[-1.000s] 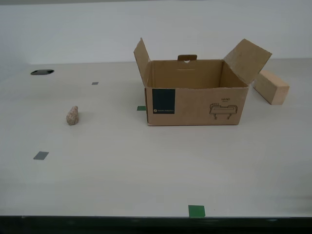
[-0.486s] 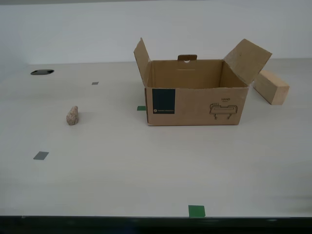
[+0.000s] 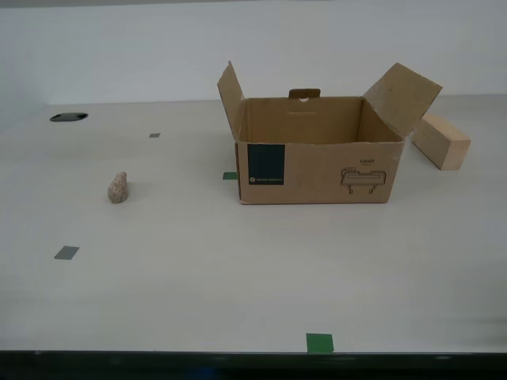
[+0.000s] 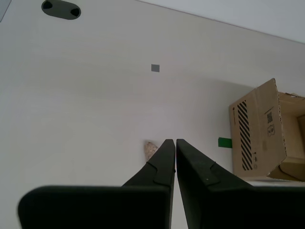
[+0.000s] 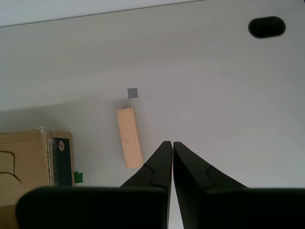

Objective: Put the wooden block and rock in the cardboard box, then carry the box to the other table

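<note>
The cardboard box (image 3: 317, 162) stands open on the beige table, flaps up, blue label and line drawing facing the camera. The wooden block (image 3: 440, 140) lies just beyond the box toward the exterior view's right. The rock (image 3: 118, 188) sits alone toward the exterior view's left. No arm shows in the exterior view. My second gripper (image 4: 172, 141) is shut and empty, high above the table, with the rock (image 4: 151, 149) peeking out beside its fingertips. My first gripper (image 5: 169, 143) is also shut and empty, hovering above the table near the wooden block (image 5: 129, 137). The other table is out of view.
Small grey squares (image 3: 66, 252) and green tape squares (image 3: 319, 342) mark the beige table (image 3: 238, 277). A dark oval opening (image 3: 68, 117) lies in the tabletop at the far end toward the exterior view's left. A white wall stands behind the table.
</note>
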